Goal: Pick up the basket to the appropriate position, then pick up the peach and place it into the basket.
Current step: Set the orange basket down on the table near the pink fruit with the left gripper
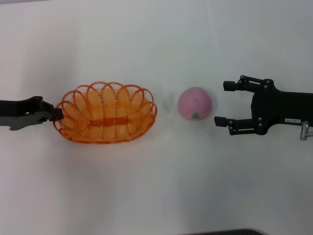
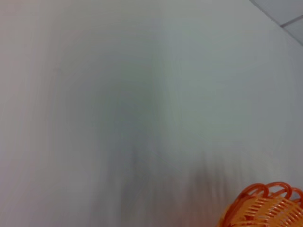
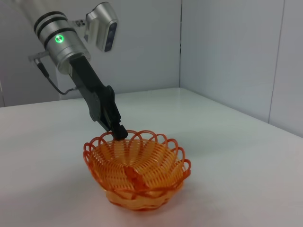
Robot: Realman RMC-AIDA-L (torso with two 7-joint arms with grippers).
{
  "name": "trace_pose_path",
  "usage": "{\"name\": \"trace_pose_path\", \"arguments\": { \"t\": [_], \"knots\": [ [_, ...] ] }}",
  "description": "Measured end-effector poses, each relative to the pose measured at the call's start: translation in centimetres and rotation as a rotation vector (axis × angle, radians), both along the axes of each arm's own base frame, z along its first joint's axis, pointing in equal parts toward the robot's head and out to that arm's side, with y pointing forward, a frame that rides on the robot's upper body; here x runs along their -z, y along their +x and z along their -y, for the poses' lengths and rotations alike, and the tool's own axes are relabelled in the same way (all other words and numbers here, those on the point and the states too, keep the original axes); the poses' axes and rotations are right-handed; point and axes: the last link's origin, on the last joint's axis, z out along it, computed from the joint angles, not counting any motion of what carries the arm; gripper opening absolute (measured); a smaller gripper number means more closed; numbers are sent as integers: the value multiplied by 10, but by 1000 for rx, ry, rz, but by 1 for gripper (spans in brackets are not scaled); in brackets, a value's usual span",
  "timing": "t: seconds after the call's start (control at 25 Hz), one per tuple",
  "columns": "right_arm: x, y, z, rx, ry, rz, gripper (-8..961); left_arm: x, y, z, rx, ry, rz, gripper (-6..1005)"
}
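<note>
Basket [image 1: 105, 113]: on white table [image 1: 156, 191], at 9 o'clock from peach, apart from it
Peach [image 1: 195, 103]: at table centre, green spot toward 6 o'clock; seen in head view only
Left gripper [image 1: 57, 114]: fingers together, clamped on basket rim at its 9 o'clock end; right wrist view shows the pinch from across the basket
Right gripper [image 1: 222, 103]: fingers apart, at 3 o'clock of peach, near but not touching
Left wrist view: blurred; only a cut-off scrap of basket rim

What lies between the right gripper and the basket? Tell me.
The peach alone, shown in the head view: it sits on the table between the open right gripper and the basket, touching neither.
</note>
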Motion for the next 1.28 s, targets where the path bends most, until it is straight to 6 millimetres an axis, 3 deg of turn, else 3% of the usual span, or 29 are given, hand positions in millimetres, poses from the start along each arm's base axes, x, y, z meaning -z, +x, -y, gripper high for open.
{"name": "trace_pose_path", "arguments": {
  "t": [1.08, 1.28],
  "knots": [
    [0, 1, 0, 6, 5, 4, 933, 2, -10, 11, -25, 39, 34, 80],
    [0, 2, 0, 8, 6, 4, 933, 1, -12, 13, -19, 34, 38, 168]
  ]
}}
